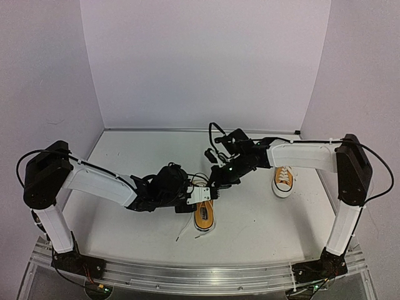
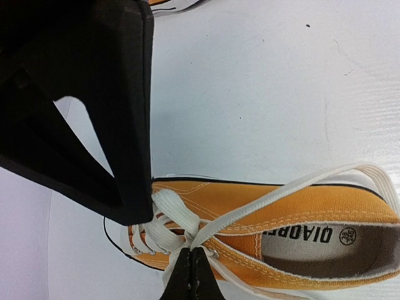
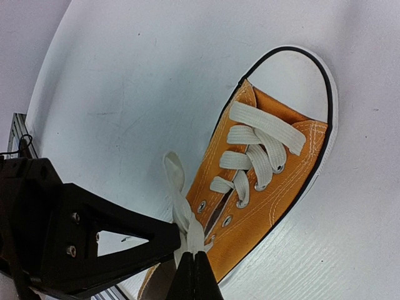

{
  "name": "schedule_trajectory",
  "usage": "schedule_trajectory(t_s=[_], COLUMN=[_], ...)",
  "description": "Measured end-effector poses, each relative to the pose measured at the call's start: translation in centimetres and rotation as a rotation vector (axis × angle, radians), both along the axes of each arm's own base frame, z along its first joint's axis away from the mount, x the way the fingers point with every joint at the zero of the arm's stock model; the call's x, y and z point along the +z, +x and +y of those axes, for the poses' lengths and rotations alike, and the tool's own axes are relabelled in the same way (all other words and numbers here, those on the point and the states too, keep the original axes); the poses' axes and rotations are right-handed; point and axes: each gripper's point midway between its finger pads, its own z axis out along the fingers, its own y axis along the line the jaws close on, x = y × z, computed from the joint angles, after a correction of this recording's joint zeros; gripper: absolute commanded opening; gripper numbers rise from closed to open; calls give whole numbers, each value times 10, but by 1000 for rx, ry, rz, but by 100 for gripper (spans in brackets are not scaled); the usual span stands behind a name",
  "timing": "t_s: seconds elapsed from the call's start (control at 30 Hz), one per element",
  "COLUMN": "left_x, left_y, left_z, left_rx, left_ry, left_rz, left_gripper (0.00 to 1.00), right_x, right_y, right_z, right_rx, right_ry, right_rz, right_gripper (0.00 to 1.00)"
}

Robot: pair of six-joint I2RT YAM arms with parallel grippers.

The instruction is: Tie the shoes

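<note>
Shoe insole (image 2: 337,253) print, upside down — approx. "DIADOR…", plus round mark (image 2: 345,235) w/ "28".

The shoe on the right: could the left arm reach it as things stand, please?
Probably not: the left gripper is shut on the middle shoe's lace, and the right arm crowds the path.

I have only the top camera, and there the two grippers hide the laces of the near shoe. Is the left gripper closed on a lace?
Observer: Yes. In the left wrist view the left gripper is shut on the white lace, where two strands cross over the near shoe.
Operator: And the right gripper, please?
Observer: In the right wrist view the right gripper is shut on the lace too, just beside the other gripper.
Operator: Is the shoe laced up to the top?
Observer: No. The eyelets nearest the opening are empty.
</note>
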Motion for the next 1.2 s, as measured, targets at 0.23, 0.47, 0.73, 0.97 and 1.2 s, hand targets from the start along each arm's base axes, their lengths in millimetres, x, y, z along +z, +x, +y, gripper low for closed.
schedule_trajectory(t_s=[0.23,0.47,0.73,0.97,1.2], left_x=[-1,1,1,6,7], left_y=[5,7,11,21,17], left_z=[-3,-7,-4,1,-3], left_rx=[32,60,121,198,183], left_ry=[-33,-77,-146,-230,-266], left_rz=[0,14,28,56,82], left_gripper=[0,0,0,0,0], right_x=[-3,-1,0,-1,-1], right_y=[1,4,6,2,1], right_z=[-3,-2,-1,0,1], right_rx=[-8,-16,-19,-13,-10], right_ry=[2,20,34,39,41], right_rz=[9,8,9,23,27], right_gripper=[0,0,0,0,0])
